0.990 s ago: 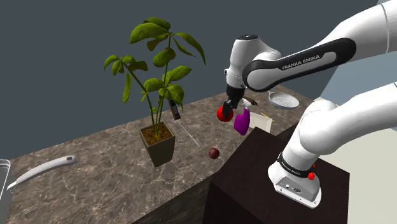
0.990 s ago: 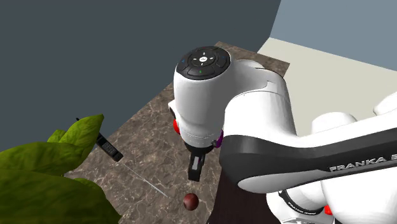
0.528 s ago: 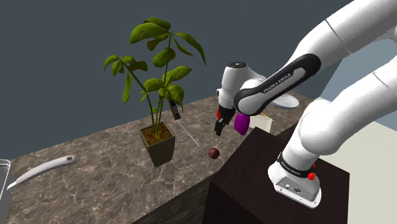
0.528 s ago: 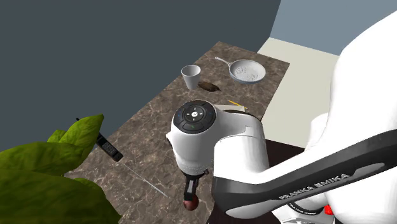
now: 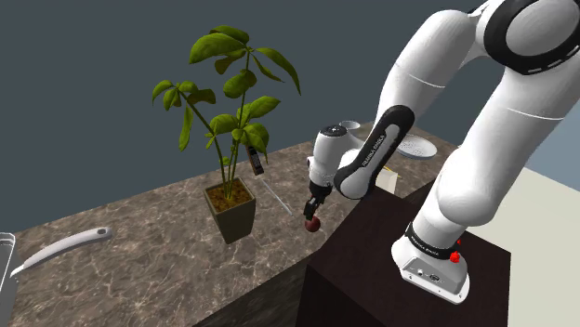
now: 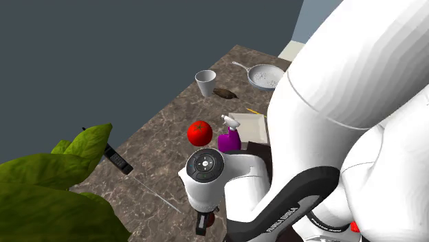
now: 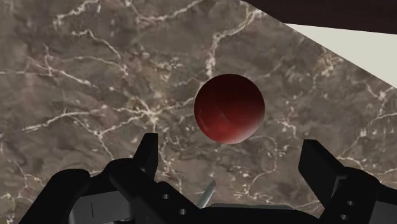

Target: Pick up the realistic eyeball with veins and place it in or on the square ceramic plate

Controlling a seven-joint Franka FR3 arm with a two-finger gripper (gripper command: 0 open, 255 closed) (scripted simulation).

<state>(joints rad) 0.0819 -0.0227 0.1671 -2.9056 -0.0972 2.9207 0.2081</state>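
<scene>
Brown marble underneath, hovers with gripper spread open just over the dark red eyeball lying untouched on the counter, with grasp, lift and carry to the white square plate seemingly all left to do.

Eyeball sits on the counter, near the edge by the stand, gripper right above it. Potted plant at the shoulder view's left, square plate farther back.

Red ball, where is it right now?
In the shoulder view the ball lies on the counter, right of the potted plant, just below the open gripper.
</scene>
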